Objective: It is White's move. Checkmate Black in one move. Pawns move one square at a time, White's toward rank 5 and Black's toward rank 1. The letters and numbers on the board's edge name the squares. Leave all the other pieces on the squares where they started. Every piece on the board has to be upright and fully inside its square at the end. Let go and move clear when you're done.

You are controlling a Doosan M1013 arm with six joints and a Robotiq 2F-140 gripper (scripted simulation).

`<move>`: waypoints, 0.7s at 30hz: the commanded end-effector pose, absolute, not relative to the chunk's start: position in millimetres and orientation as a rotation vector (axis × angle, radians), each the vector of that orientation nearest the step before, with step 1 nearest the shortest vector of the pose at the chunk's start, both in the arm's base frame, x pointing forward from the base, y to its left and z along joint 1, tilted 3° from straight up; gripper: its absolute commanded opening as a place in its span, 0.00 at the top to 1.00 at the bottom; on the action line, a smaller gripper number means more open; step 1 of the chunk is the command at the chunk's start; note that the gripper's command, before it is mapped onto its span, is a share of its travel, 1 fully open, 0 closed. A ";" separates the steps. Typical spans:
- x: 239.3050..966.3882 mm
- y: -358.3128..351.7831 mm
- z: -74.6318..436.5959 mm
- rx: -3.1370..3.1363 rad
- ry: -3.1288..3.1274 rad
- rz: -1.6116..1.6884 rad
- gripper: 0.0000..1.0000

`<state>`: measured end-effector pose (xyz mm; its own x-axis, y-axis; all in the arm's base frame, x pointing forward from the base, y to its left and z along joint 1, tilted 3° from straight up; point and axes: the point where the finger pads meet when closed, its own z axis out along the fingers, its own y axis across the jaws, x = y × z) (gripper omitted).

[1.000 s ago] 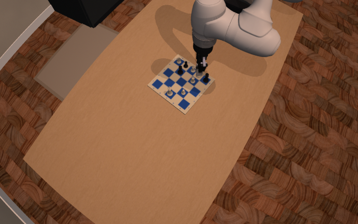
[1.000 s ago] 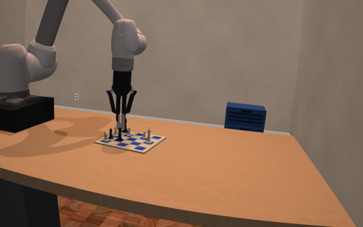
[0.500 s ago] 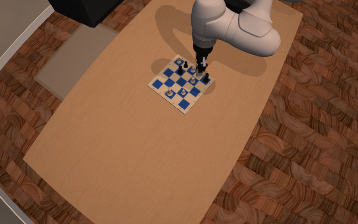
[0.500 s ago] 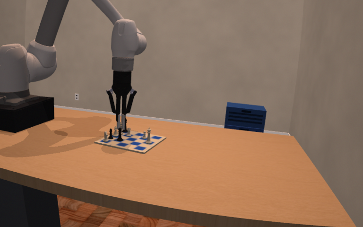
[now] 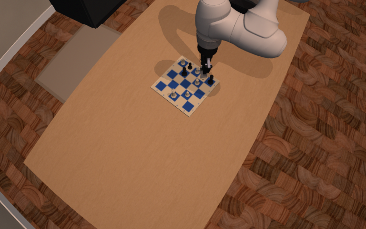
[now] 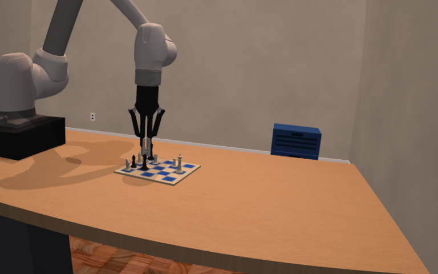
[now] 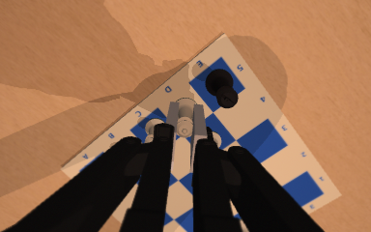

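The gripper [image 7: 185,127] is clamped on a white chess piece [image 7: 184,118], its two pale fingertips pressing the piece's sides. In the wrist view the piece hangs over the D-file squares by the board's [image 5: 161,93] far edge, just beside the black piece [image 7: 223,91] on the E5 corner. Whether it has touched down cannot be told. The mating move looks underway: setting down and letting go remain. The arm [image 6: 151,51] points its wrist straight down over the board's far side.
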<state>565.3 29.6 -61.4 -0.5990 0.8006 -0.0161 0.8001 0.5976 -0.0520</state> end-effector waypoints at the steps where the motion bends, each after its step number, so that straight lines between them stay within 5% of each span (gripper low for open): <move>1: 565.4 29.7 -61.3 -1.403 -2.800 0.084 1.00; 8: 565.4 29.7 -61.3 -1.403 -2.800 0.084 1.00; 21: 565.4 29.7 -61.3 -1.403 -2.800 0.084 0.80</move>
<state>565.3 29.6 -61.4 -0.5990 0.8006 -0.0161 0.8001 0.5976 -0.0520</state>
